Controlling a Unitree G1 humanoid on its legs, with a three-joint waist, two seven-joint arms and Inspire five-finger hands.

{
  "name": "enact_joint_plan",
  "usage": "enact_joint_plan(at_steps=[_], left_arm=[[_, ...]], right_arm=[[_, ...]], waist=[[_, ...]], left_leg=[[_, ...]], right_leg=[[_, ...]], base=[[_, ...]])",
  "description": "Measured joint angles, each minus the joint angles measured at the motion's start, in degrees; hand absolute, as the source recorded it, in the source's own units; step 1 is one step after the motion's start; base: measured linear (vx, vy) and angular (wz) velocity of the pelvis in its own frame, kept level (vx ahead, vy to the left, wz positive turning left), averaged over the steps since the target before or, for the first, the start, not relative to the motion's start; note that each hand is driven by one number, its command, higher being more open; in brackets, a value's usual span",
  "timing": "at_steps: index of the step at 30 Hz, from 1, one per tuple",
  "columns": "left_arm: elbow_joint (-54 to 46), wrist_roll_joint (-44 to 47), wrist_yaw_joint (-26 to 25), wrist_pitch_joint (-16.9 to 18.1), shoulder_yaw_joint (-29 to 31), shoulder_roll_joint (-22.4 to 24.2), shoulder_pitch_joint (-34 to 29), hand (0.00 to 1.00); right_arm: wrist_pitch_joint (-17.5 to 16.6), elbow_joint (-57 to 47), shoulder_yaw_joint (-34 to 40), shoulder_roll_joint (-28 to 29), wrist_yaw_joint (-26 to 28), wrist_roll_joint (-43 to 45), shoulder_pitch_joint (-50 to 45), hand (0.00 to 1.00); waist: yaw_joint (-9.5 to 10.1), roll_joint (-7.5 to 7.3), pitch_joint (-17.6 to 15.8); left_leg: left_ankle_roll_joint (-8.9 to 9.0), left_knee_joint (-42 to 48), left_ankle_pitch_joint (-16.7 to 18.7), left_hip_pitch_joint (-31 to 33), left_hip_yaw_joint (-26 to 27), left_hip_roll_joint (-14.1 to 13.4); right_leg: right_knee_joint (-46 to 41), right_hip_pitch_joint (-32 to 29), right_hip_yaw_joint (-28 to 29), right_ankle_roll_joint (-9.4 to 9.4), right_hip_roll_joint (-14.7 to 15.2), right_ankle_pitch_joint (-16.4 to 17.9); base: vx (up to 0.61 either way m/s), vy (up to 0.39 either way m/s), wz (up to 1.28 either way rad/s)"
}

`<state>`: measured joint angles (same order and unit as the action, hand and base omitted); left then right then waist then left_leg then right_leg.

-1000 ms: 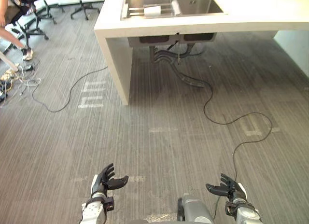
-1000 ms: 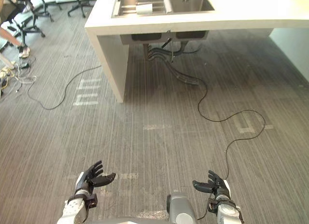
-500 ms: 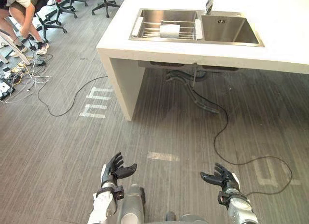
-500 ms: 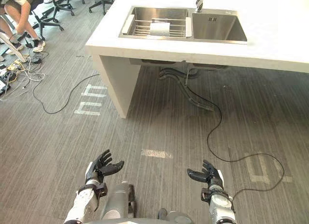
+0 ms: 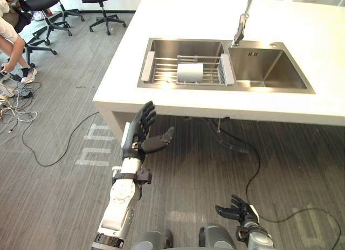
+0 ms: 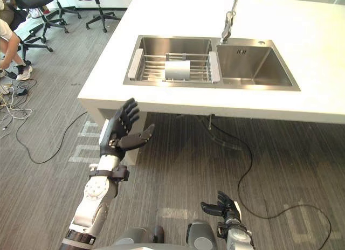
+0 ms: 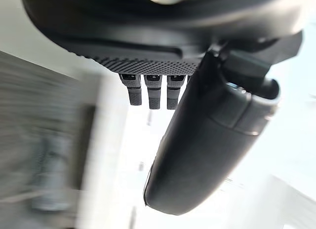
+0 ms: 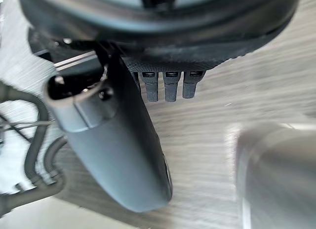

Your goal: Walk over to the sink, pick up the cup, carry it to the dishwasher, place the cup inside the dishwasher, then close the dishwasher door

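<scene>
- White desk (image 5: 334,56) with a steel sink (image 5: 269,72), over grey floor (image 5: 54,207)
- The cup (image 5: 190,73) lies on its side on a wire rack (image 5: 161,72) in the sink, at 1 o'clock from the left hand (image 5: 139,136)
- Left hand raised, fingers straight and spread, empty; right hand (image 5: 237,211) low at 5 o'clock, fingers loosely open
- Cup looks like pale, stiff, slippery ceramic or plastic; best wrapped round its barrel

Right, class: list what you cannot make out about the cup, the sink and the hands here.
Cup: lies on the sink rack; its mouth and any handle too small, head views.
Faucet: top cut off by the edge, head views.
Left wrist view: surfaces past the open left hand blurred.
Right wrist view: floor past the right hand blurred.
</scene>
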<state>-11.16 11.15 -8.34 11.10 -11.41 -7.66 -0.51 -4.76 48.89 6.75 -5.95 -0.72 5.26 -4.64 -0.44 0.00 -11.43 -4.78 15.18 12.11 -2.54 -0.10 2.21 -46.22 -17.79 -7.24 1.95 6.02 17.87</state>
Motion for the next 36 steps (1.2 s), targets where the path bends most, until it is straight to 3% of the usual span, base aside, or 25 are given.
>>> enact_joint_plan(at_steps=[2,3,4,5,6,7,8,9,10,11,12,14,15,17,19,20,21,24,25,30,36], left_arm=[[-2.7,0.0,-1.3,2.0,-0.2,0.3,0.6,0.90],[-3.5,0.0,-2.2,2.9,0.0,0.6,1.2,0.90],[-4.4,0.0,-4.0,3.6,0.4,1.2,1.6,0.90],[-4.7,0.0,-5.1,4.0,0.9,1.5,1.6,0.90],[-4.7,0.0,-5.8,4.1,1.0,2.2,1.4,0.90],[-4.7,0.0,-6.7,4.1,0.9,2.2,2.4,0.90],[-4.7,0.0,-6.7,4.1,0.7,2.1,2.6,0.90],[-4.7,-0.1,-6.6,4.1,-0.1,2.5,2.7,0.90],[-4.8,-0.2,-6.2,4.1,-0.5,3.3,2.6,0.90],[-4.9,-0.5,-6.0,4.1,-0.5,3.8,2.6,0.90],[-5.1,-1.1,-5.8,4.1,-0.4,4.2,2.6,0.90],[-5.8,-1.2,-5.6,4.2,-0.2,3.5,2.6,0.90],[-6.1,-1.2,-5.5,4.5,0.1,2.3,2.8,0.90],[-5.1,-2.0,-5.4,4.5,1.5,0.1,3.8,0.90],[-2.2,-4.0,-5.4,4.3,2.7,-1.2,5.8,0.90],[-0.4,-4.8,-5.5,3.9,3.7,-1.7,7.0,0.90],[1.1,-6.1,-5.5,3.4,4.0,-2.7,7.9,0.90],[2.6,-6.9,-3.8,1.7,3.3,-7.2,8.6,0.90],[2.7,-7.0,-3.3,1.3,3.1,-7.8,8.6,0.90],[4.3,-10.3,0.9,0.0,-0.4,-12.5,11.2,0.90],[11.6,-13.7,3.8,-0.4,-1.4,-17.6,13.8,0.90]], right_arm=[[0.0,0.0,-0.9,0.0,0.3,-0.4,0.0,0.90],[-0.1,0.2,-0.9,0.0,0.3,-0.4,-0.1,0.90],[-0.1,1.1,-0.9,-0.2,0.2,-0.4,-0.5,0.90],[0.1,2.1,-0.8,-0.6,0.3,-0.3,-0.7,0.90],[0.1,3.0,-0.8,-1.3,0.2,-0.5,-0.2,0.90],[0.1,3.4,-0.8,-1.6,-0.1,-0.8,-0.2,0.90],[0.1,3.4,-0.7,-1.6,-0.2,-0.9,-0.4,0.90],[0.1,3.3,-0.8,-1.7,-0.2,-0.8,-1.0,0.90],[0.1,2.5,-1.5,-1.9,-0.2,-0.7,-1.7,0.90],[0.1,1.7,-2.1,-1.8,-0.2,-0.6,-2.2,0.90],[0.0,0.7,-3.3,-2.0,-0.4,-0.4,-2.9,0.90],[-0.3,0.1,-3.9,-2.0,-0.4,-0.2,-3.3,0.90],[-0.4,0.4,-4.0,-2.0,-0.4,-0.1,-2.8,0.90],[-0.5,2.2,-5.0,-2.2,-0.1,0.2,-1.5,0.90],[-0.5,3.0,-5.0,-2.6,0.4,0.2,-1.3,0.90],[-0.5,3.4,-4.9,-3.1,0.4,0.2,-1.5,0.90],[-0.5,3.7,-4.8,-3.5,0.5,0.2,-2.2,0.90],[-0.5,4.1,-4.7,-2.4,0.9,0.2,-4.1,0.90],[-0.5,4.1,-4.6,-2.4,0.9,0.2,-4.5,0.90],[-0.5,4.1,-3.6,-2.3,2.2,0.2,-5.5,0.90],[-0.5,3.9,-3.6,-1.7,3.2,0.2,-5.3,0.90]], waist=[[-0.75,0.12,0.1],[-0.75,-0.02,0.2],[-0.96,-0.07,0.2],[-1.11,0.16,0.4],[-1.00,1.47,0.8],[-1.01,2.22,1.5],[-1.21,2.28,1.5],[-1.79,2.47,1.4],[-1.86,2.83,1.3],[-1.70,3.05,1.2],[-0.74,3.45,1.3],[0.34,3.19,1.8],[1.41,3.20,2.0],[1.27,2.80,1.8],[1.29,2.76,1.8],[1.04,3.10,2.0],[0.74,4.35,2.8],[-0.12,-0.16,3.1],[-0.20,-0.51,3.2],[-0.45,-0.74,3.3],[-1.26,-0.72,3.4]], left_leg=[[1.56,-1.3,1.3,-2.5,-1.0,-1.6],[2.60,-1.7,2.4,-3.6,-1.0,-2.2],[4.18,-1.8,4.2,-5.5,-1.3,-3.1],[5.41,-1.7,5.1,-6.9,-1.7,-4.0],[5.75,-1.3,5.4,-7.1,-1.8,-5.5],[6.33,0.6,5.0,-7.3,-2.3,-7.3],[6.74,2.2,4.8,-7.4,-2.5,-7.9],[7.79,9.8,4.1,-5.8,-2.6,-9.2],[9.09,23.5,1.5,-0.9,-2.8,-11.1],[9.14,30.9,-1.5,1.9,-2.7,-12.3],[8.96,41.9,-0.7,6.7,-1.6,-14.7],[8.52,45.6,2.1,12.4,-0.1,-15.8],[7.81,41.4,3.4,14.7,0.8,-15.6],[7.50,30.3,4.4,16.0,0.4,-13.9],[8.55,18.6,3.2,15.4,-1.9,-10.5],[8.62,11.3,-1.5,14.5,-3.1,-8.7],[8.68,7.3,-7.1,13.7,-3.9,-8.7],[7.33,2.4,-8.1,10.2,-2.1,-5.6],[7.06,1.6,-8.3,9.8,-1.9,-5.2],[5.88,-5.0,-11.2,7.3,-1.0,-2.9],[6.61,-16.2,-17.8,3.9,-0.9,-3.4]], right_leg=[[14.1,-1.6,0.3,0.15,-1.6,-2.5],[21.4,-2.0,1.1,0.19,-2.4,-5.9],[26.7,-1.4,2.2,-0.41,-3.1,-14.8],[27.4,0.0,2.1,-2.30,-4.1,-19.4],[26.7,0.2,1.7,-2.35,-5.4,-19.0],[24.8,1.1,0.4,-4.02,-6.7,-15.8],[24.4,2.1,-0.4,-4.57,-7.1,-14.6],[25.3,5.4,-1.8,-5.33,-8.1,-13.1],[28.1,10.1,-2.7,-6.23,-9.7,-12.3],[29.8,12.6,-2.9,-6.48,-10.6,-12.1],[32.4,16.8,-2.6,-7.03,-12.4,-11.9],[35.2,20.6,-1.5,-7.83,-13.1,-11.3],[36.7,22.0,0.3,-7.95,-13.1,-11.3],[38.5,24.5,1.7,-7.52,-12.3,-11.5],[39.2,26.1,3.1,-6.84,-11.1,-11.3],[39.1,26.6,4.1,-5.72,-10.7,-10.6],[39.1,27.1,5.2,-4.68,-11.4,-9.6],[38.3,27.5,6.2,-3.20,-7.6,-7.6],[38.2,27.5,6.3,-2.98,-7.1,-7.5],[38.4,26.7,7.2,-2.65,-4.9,-7.3],[38.5,24.7,7.3,-2.50,-5.2,-7.4]], base=[[0.42,-0.159,0.22],[0.49,-0.227,0.23],[0.51,-0.246,0.21],[0.53,-0.264,0.08],[0.52,-0.274,0.04],[0.51,-0.276,0.08],[0.58,-0.338,0.37],[0.45,-0.288,0.49],[0.42,-0.266,0.44],[0.35,-0.216,0.17],[0.25,-0.146,-0.07],[0.26,-0.152,-0.32],[0.25,-0.109,-0.46],[0.26,0.001,-0.41],[0.33,0.137,-0.36],[0.31,0.207,-0.40],[0.29,0.203,-0.32],[0.19,0.097,-0.10],[0.15,0.057,-0.04],[0.08,0.045,0.01],[-0.04,-0.039,-0.02]])
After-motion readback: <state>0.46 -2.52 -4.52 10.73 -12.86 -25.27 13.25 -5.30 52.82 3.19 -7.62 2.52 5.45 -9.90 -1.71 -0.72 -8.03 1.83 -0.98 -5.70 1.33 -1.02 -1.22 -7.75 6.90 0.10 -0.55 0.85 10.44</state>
